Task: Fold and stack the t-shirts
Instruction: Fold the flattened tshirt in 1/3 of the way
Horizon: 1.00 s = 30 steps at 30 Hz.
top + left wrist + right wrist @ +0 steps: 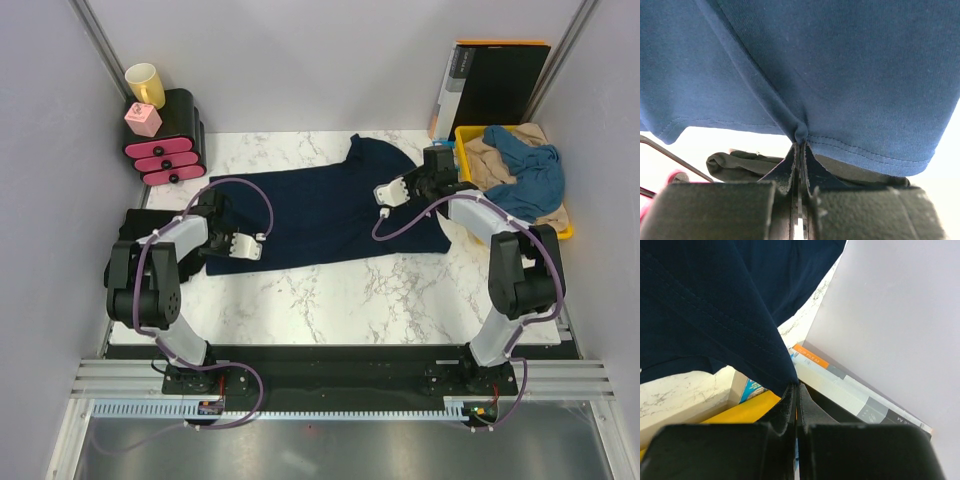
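Far left, at the back corner of the marble table (340,300): black drawer unit (172,140) with pink fronts, topped by a yellow mug (145,82) and a small pink box (143,120).

Just in front of that, at the table's left edge beside the left arm: dark bundled cloth, apparently the black t-shirt (740,162), mostly hidden in the top view.

Next, left gripper (255,241), low over the table, fingers squeezed together on the hem of the navy t-shirt (320,210) at its near-left corner. In the left wrist view, hem puckered into a small knot right at the fingertips and raised a little there.

Centre: navy t-shirt spread wide across the marble, lying sideways, one sleeve pointing toward the back wall, most of the cloth flat on the table.

Right of centre: right gripper (384,193), also clamped tight on the navy t-shirt, pinching a stitched edge on its right side; cloth draped up and away from the closed fingers in the right wrist view.

Far right: yellow tray (566,230) touching the table's right edge, holding a crumpled beige t-shirt (490,160) with a medium-blue t-shirt (532,172) heaped on top.

Behind the tray, leaning against the back wall: black orange-edged folder (497,85).
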Tool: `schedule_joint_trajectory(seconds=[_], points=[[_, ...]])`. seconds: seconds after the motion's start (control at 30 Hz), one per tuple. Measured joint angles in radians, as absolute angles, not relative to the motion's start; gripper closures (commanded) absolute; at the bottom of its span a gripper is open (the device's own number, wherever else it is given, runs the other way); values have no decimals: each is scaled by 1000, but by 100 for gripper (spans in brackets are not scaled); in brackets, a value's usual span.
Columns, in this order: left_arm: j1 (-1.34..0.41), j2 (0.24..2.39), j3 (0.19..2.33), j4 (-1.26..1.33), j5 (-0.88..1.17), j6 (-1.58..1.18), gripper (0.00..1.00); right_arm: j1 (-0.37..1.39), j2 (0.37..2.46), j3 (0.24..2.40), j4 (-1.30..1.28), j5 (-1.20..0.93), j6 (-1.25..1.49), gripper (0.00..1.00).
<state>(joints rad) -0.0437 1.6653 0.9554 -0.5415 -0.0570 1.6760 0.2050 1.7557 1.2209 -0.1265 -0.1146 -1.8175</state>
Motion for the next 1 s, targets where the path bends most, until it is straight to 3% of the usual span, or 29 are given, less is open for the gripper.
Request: schedule_joint_trajectory(seconds=[0.03,0.1,0.13,0.23,0.43,0.6,1.0], points=[[-45,1668,957,-540,-60,1674,92,208,1760,1221,-121,-115,-1818,93],[-49,1677,957,-530,-74,1671,80,216,1768,1221,-108,-114,-1817,76],[-52,1683,957,-521,-81,1667,51,221,1773,1221,-100,-113,-1815,58],[-59,1703,957,-472,-125,1649,1,241,1796,1220,-44,-84,-1808,36],[-65,1738,960,-270,-270,1567,0,269,1827,1217,94,27,-1722,34],[-64,1728,986,-225,-309,1446,1,250,1820,1235,67,116,-1598,35],[-78,1489,989,-354,-112,1407,0,178,1708,1356,-637,43,-1483,49]])
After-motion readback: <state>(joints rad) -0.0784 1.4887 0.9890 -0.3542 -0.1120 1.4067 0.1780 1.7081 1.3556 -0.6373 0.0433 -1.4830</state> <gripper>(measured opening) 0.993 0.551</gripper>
